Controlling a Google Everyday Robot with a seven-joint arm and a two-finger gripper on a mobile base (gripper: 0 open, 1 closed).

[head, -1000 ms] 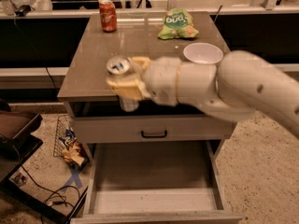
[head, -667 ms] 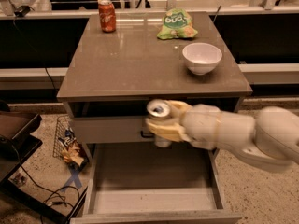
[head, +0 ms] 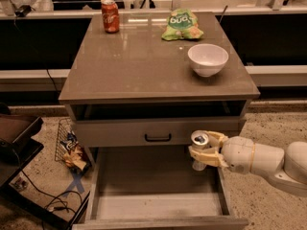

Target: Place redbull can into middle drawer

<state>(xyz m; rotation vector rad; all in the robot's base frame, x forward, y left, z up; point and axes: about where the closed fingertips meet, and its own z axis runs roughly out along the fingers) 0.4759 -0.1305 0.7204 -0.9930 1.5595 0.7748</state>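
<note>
The redbull can is a slim silver can with a pull-tab top, held upright in my gripper, which is shut on it. The arm comes in from the right edge. The can hangs over the right rear part of the open middle drawer, a wide shallow grey box with a bare floor, pulled out toward the camera. The can's base is above the drawer floor, close to the right side wall.
A closed drawer front with a black handle sits above the open drawer. On the table top stand a red-orange soda can, a green chip bag and a white bowl. Clutter and cables lie on the floor at left.
The gripper has carried the can from above the table's front edge down and right, and it now hangs over the right rear of the open drawer.
</note>
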